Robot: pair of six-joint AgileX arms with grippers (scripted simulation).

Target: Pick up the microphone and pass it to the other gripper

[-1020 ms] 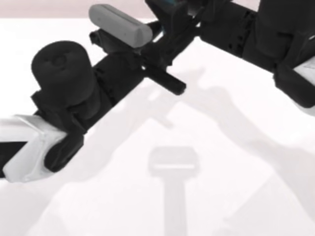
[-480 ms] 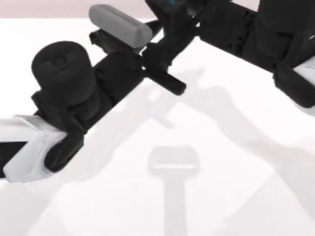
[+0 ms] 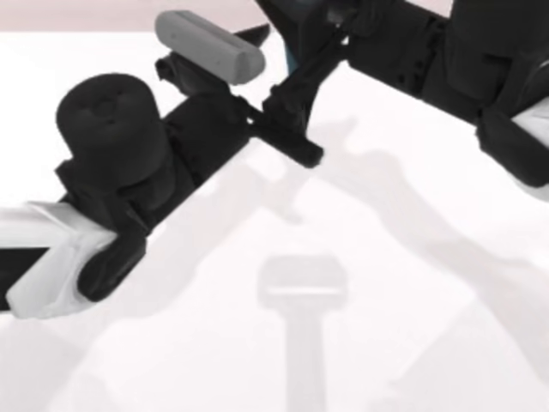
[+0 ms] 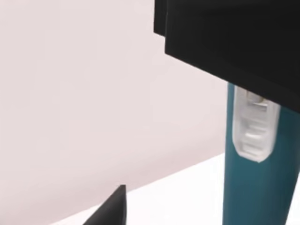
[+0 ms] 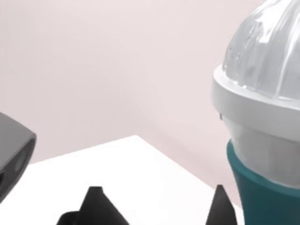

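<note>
The teal microphone handle (image 4: 255,187) with its white switch patch (image 4: 253,126) stands upright in the left wrist view. A black block (image 4: 225,37), part of the right arm, covers it above the switch. One left fingertip (image 4: 115,208) shows, with a bare gap between it and the handle. In the right wrist view the silvery mesh head (image 5: 267,51) rises just outside my right gripper (image 5: 155,201), whose fingers stand apart with nothing between them. From above, my left gripper (image 3: 257,73) and my right gripper (image 3: 296,94) meet at the far middle and hide the microphone.
The left arm (image 3: 107,129) crosses the table from the near left. The right arm (image 3: 446,60) comes in from the far right. The grey camera housing (image 3: 210,43) sits on the left wrist. Arm shadows lie on the white table (image 3: 386,283).
In the top view a left finger has swung outward toward the far edge, so the left jaws have widened. The right gripper has stayed about where it was.
</note>
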